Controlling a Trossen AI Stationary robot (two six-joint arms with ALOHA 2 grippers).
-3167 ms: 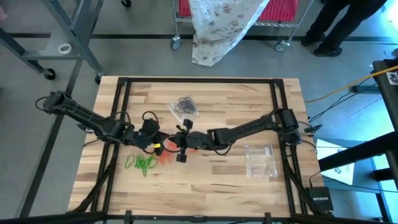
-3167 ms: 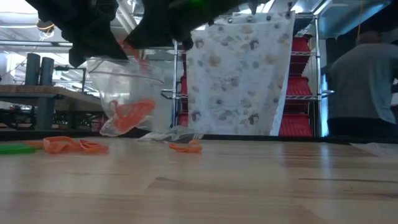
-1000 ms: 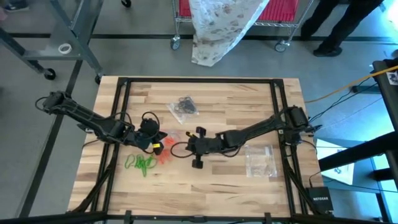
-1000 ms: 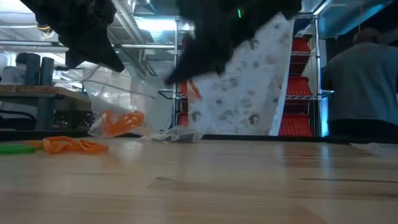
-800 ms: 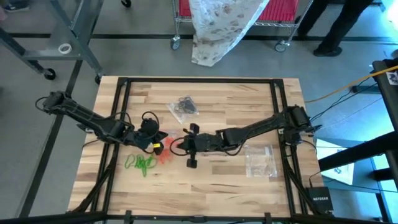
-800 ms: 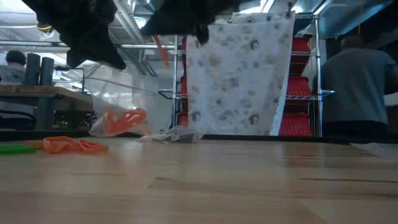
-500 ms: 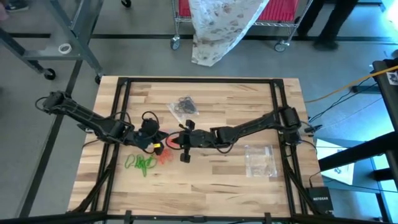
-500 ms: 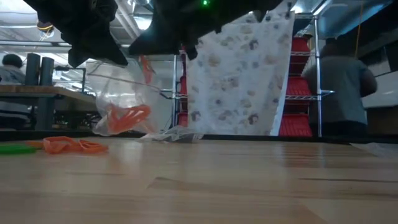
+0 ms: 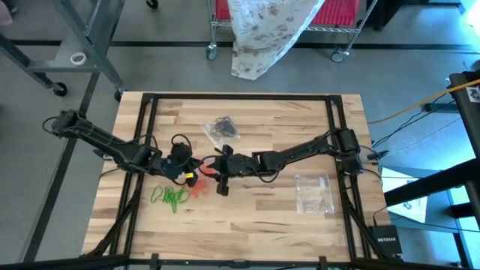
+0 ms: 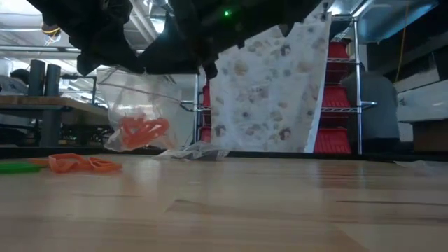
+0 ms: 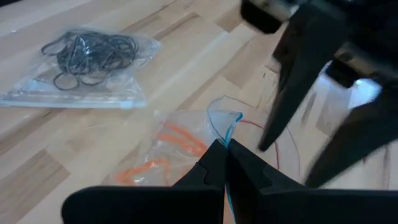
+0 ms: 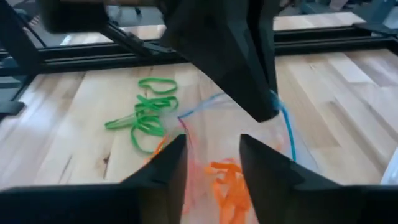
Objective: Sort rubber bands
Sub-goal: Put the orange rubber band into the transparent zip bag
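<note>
A pale wooden table [image 9: 247, 217] in a workshop, a patterned cloth [image 10: 269, 91] draped over a red wire rack behind it, and a small dark box at the table's corner reading NETGEAR [image 9: 385, 239]. The left gripper [image 11: 225, 163] is pinched tight on the blue-edged rim of a clear bag [image 10: 136, 105], holding it up off the wood. Orange-red rubber bands [image 10: 142, 130] sit bunched in the bottom of it! Right in front of it, the right gripper [image 12: 212, 155] hangs over the bag's mouth with its fingers parted and nothing between them. A second ago it was out to the side, clamped on an orange-red band; now that band is gone from its fingers. Just below the left gripper, more orange-red bands [image 9: 197, 189] and green rubber bands [image 9: 169, 197] lie loose on the table. Beyond both grippers, a second bag holds the black rubber bands [image 9: 221, 128]. A third clear bag [image 9: 313, 193] lies by the right arm's base.
</note>
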